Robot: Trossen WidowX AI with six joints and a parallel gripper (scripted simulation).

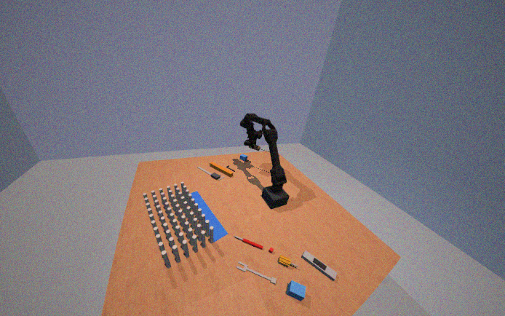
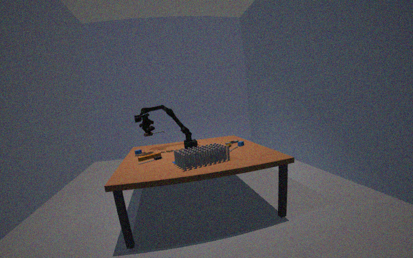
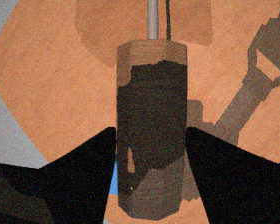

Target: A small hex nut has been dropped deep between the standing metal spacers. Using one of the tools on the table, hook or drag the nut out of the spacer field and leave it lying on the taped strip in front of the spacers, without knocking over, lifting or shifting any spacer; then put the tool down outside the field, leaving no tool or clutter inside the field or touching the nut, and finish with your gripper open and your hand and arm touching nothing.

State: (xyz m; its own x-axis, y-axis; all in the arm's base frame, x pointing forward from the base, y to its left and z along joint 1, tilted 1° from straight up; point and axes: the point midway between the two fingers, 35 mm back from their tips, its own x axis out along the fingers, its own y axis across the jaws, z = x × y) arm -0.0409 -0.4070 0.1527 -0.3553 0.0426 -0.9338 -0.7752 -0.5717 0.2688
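Observation:
My gripper [image 1: 253, 146] [image 2: 147, 133] [image 3: 151, 135] is shut on a tool's eight-sided wooden handle [image 3: 152, 100], high above the table's far part in the top view. The tool's thin metal shaft [image 1: 264, 151] [image 2: 157, 132] [image 3: 152, 19] sticks out sideways, roughly level; its tip looks slightly bent in the exterior view. The standing metal spacers [image 1: 211, 234] [image 2: 200, 155] form upright rows, well away from the gripper. The blue taped strip [image 1: 217, 227] lies along their side facing the arm's base. I cannot see the hex nut; the spacers may hide it.
Near the gripper's side lie an orange bar [image 1: 220, 169] [image 2: 149, 157], a dark-headed tool [image 1: 215, 176], a black hex key [image 1: 230, 168] and a blue block [image 1: 243, 157] [image 2: 138, 151]. Opposite lie a forked tool [image 1: 258, 273], red pen-like tool [image 1: 252, 243], yellow-handled tool [image 1: 284, 261], grey bar [image 1: 308, 257] and another blue block [image 1: 296, 290].

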